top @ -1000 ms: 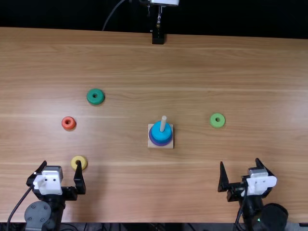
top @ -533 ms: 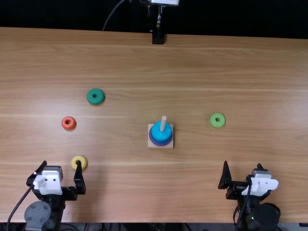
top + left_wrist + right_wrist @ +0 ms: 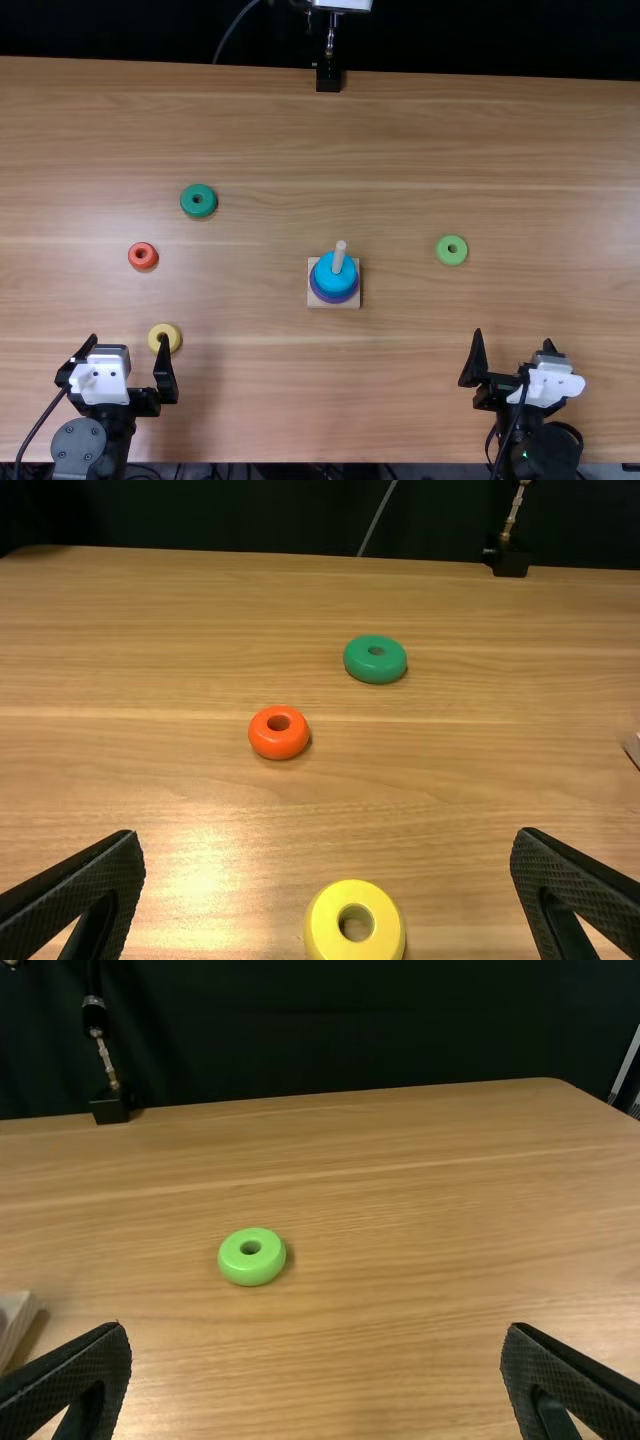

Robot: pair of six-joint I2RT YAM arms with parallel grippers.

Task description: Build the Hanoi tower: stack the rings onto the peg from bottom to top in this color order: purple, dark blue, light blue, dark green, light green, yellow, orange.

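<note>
Gaping wide, left hand (image 3: 128, 340) near the yellow ring (image 3: 330, 925), right hand (image 3: 513, 338) likewise

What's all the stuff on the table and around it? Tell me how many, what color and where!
Base: one, pale wood, middle of the table
Peg: one, pale wood, standing on the base
Purple ring: one, purple, lowest on the peg
Blue stack: cannot tell how many rings, blue, above the purple one
Big green ring: one, dark green, far left
Orange ring: one, orange, left
Yellow ring: one, yellow, near the left gripper
Small green ring: one, light green, right
Table: one, light brown, under everything
Stand: one, black, far edge
Cloth: one, black, behind the table
Left gripper, right gripper: two, black fingers, near edge
</note>
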